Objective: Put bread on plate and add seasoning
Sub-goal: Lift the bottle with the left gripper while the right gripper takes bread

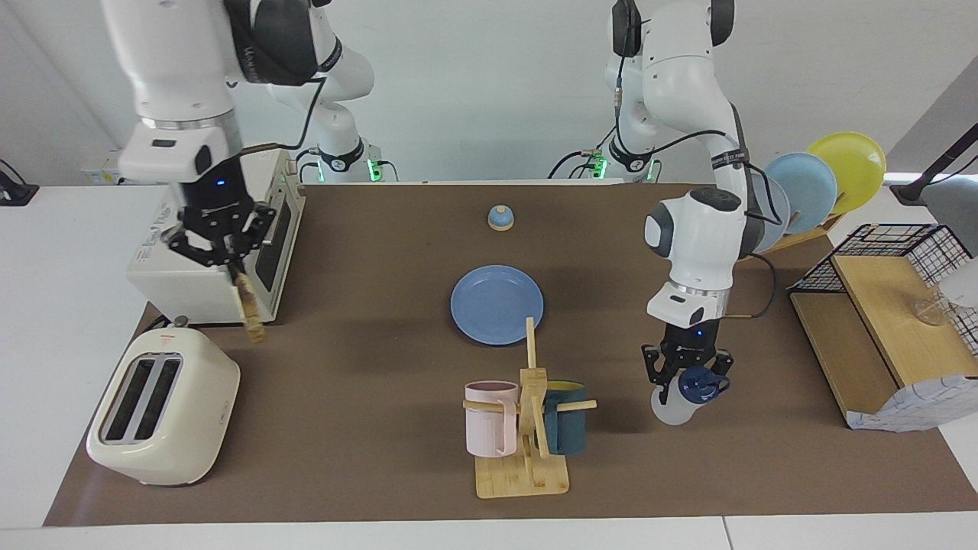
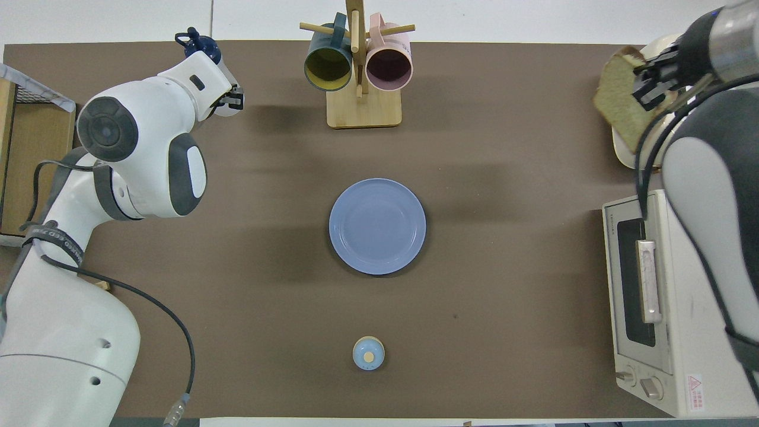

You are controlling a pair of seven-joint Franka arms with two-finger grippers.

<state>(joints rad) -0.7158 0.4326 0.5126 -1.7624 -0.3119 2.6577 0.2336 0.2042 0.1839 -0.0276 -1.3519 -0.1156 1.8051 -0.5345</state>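
The blue plate [image 1: 497,304] lies flat mid-table with nothing on it; it also shows in the overhead view [image 2: 377,226]. My right gripper [image 1: 228,256] is shut on the bread [image 1: 249,309], which hangs edge-down in the air beside the toaster oven and over the toaster; the overhead view shows the bread [image 2: 619,107] under the right gripper [image 2: 651,83]. My left gripper [image 1: 685,376] is shut on the seasoning bottle [image 1: 676,401], tilted low over the mat toward the left arm's end. The overhead view shows its navy cap [image 2: 198,46] past the left gripper [image 2: 228,98].
A cream toaster [image 1: 164,405] and a toaster oven [image 1: 221,252] stand at the right arm's end. A mug tree [image 1: 527,412] with two mugs stands farther out than the plate, a bell [image 1: 500,218] nearer. A plate rack [image 1: 810,183] and wire shelf [image 1: 886,321] are at the left arm's end.
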